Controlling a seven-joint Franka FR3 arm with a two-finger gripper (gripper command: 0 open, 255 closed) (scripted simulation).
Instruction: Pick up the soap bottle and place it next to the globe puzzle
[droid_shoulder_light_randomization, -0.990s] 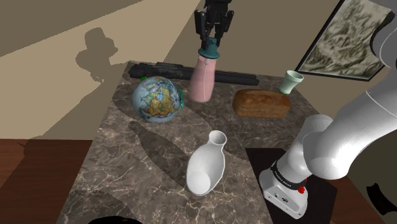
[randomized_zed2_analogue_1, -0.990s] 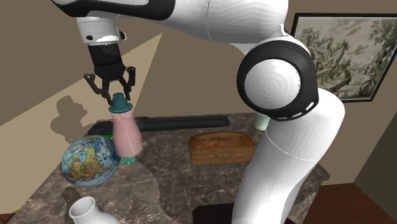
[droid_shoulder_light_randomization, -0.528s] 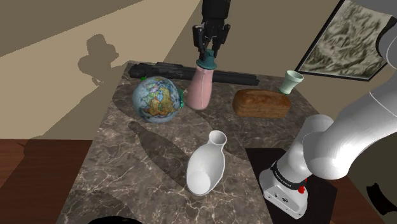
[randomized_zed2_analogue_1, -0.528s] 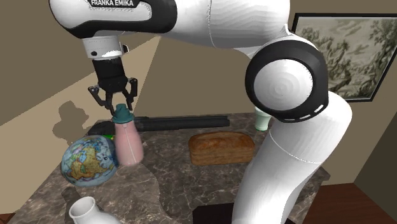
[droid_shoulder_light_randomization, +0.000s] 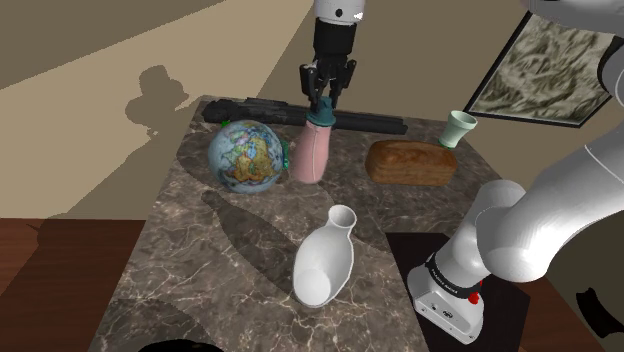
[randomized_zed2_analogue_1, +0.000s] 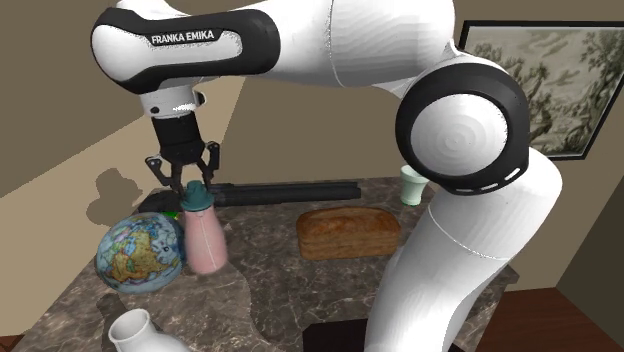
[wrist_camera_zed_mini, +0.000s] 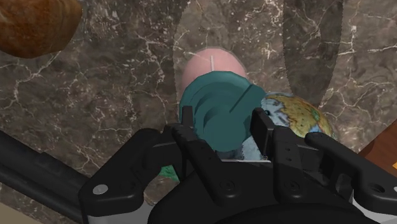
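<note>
The soap bottle (droid_shoulder_light_randomization: 311, 152) is pink with a teal cap and stands nearly upright on the dark marble table (droid_shoulder_light_randomization: 200, 270), right beside the globe puzzle (droid_shoulder_light_randomization: 245, 155) on the shoulder view's right. My gripper (droid_shoulder_light_randomization: 323, 100) comes down from above, shut on the cap. In the second exterior view the gripper (randomized_zed2_analogue_1: 190, 180) clasps the cap of the bottle (randomized_zed2_analogue_1: 205, 240), and the globe (randomized_zed2_analogue_1: 138, 255) sits to its left. In the wrist view the gripper (wrist_camera_zed_mini: 222, 118) holds the teal cap (wrist_camera_zed_mini: 222, 105) between its fingers, with the globe (wrist_camera_zed_mini: 296, 114) close by.
A brown bread loaf (droid_shoulder_light_randomization: 410, 162) lies to the right of the bottle. A white vase (droid_shoulder_light_randomization: 325, 262) stands nearer the front. A pale green cup (droid_shoulder_light_randomization: 460, 127) and a long black object (droid_shoulder_light_randomization: 300, 112) sit along the far edge.
The gripper has come down with the soap bottle. The bottle has stayed nearly upright and now sits lower, close beside the globe.
</note>
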